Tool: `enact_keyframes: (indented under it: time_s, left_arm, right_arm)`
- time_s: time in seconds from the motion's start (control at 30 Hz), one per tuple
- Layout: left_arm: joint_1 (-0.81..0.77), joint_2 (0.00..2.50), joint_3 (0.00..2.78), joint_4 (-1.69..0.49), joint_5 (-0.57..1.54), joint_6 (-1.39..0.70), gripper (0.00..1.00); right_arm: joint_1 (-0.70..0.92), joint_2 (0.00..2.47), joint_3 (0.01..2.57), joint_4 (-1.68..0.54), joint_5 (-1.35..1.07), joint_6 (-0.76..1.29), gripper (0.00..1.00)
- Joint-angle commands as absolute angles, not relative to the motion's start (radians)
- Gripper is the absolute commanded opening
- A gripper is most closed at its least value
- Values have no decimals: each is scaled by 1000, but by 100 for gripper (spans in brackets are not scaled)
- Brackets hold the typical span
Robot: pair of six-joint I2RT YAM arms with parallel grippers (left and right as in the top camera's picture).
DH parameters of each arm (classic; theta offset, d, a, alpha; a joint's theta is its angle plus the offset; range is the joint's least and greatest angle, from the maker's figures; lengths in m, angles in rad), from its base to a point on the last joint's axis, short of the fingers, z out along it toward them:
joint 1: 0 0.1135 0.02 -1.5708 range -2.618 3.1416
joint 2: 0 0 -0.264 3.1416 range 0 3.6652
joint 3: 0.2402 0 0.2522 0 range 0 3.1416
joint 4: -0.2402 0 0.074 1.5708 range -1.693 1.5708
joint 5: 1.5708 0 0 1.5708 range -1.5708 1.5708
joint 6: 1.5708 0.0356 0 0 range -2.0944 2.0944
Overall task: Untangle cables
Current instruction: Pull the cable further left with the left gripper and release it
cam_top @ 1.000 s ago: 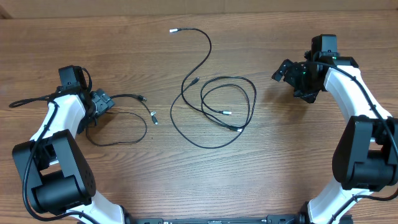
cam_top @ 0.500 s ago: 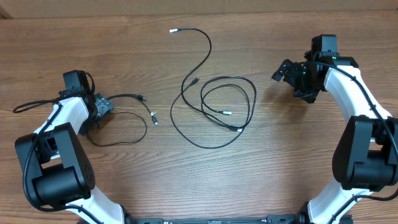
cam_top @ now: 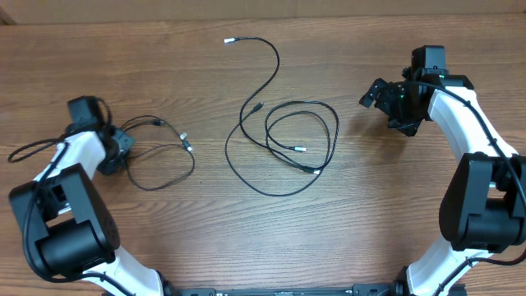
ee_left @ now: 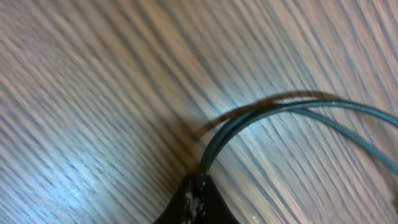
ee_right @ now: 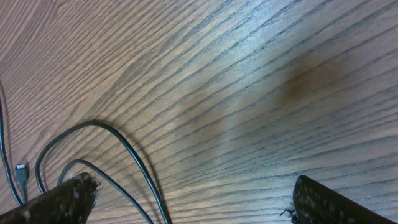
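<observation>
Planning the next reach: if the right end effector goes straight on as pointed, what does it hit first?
Likely the bare table, though depth is unclear; the cable loop sits off to the side.

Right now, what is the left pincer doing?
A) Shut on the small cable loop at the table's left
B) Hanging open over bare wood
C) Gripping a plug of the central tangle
A: in the left wrist view, the left pincer is closed with the small cable loop running out from its tips.
</observation>
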State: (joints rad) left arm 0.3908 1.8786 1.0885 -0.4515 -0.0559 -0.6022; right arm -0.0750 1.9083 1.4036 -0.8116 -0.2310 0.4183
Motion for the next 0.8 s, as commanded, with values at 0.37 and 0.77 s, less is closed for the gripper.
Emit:
enact_keyframes:
  time_s: [0.37,0.77]
  left_arm:
    - [708,1916,1088,-448,252,-647,21]
    - [715,2010,1087,-59,15,-771,4]
  right_arm:
    - [-74,1884,1420,-810,-225,419,100]
    - [-74,1884,1420,-810,-225,419,100]
